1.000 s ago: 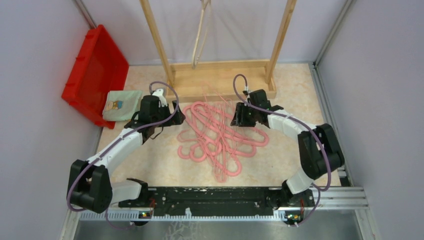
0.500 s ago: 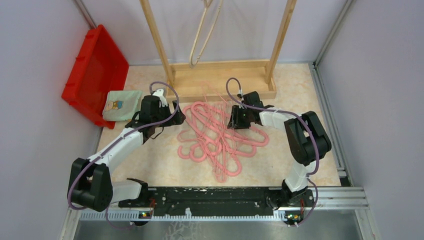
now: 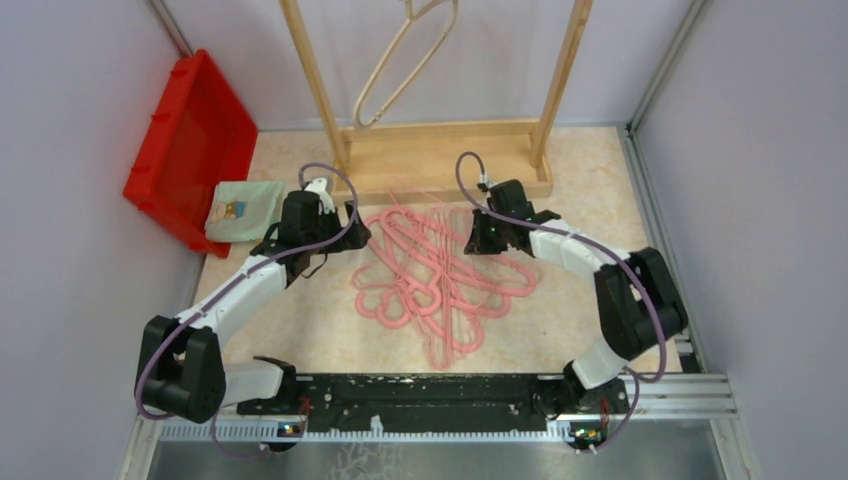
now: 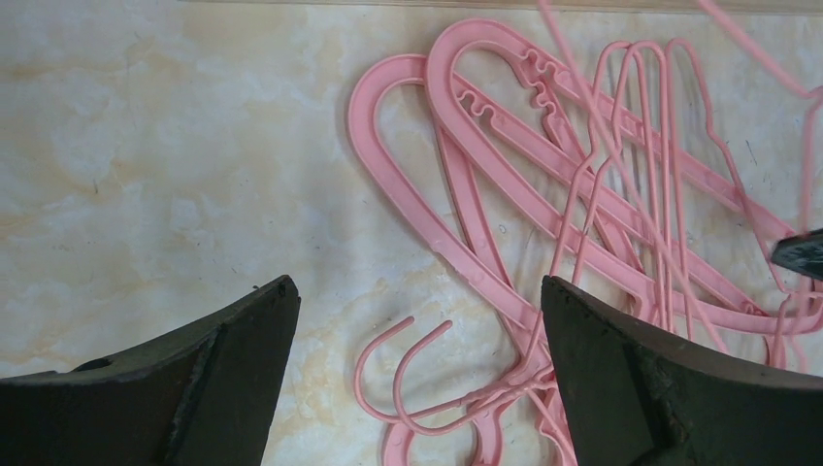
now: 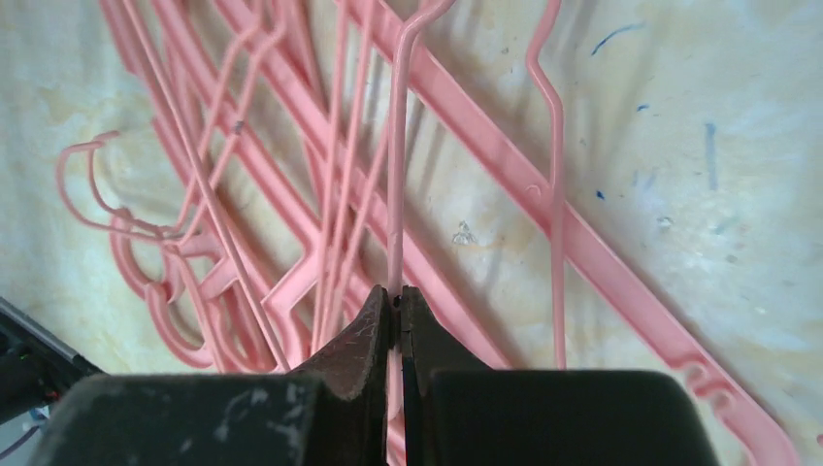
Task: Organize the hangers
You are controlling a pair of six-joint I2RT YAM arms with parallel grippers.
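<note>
At table (image 3: 300, 330) centre toward its far edge, right gripper (image 5: 396, 296) clenches one thin pink wire hanger (image 5: 395, 175) in the tangled pink hanger pile (image 3: 440, 285), left gripper (image 4: 417, 311) agape and empty; only one beige hanger (image 3: 400, 60) hangs on the wooden rack (image 3: 440, 160), rest pending.

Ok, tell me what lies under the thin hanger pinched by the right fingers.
Under the thin hanger, thick pink hangers and other thin ones cross on the table. The right fingers hide what lies below its near end.
</note>
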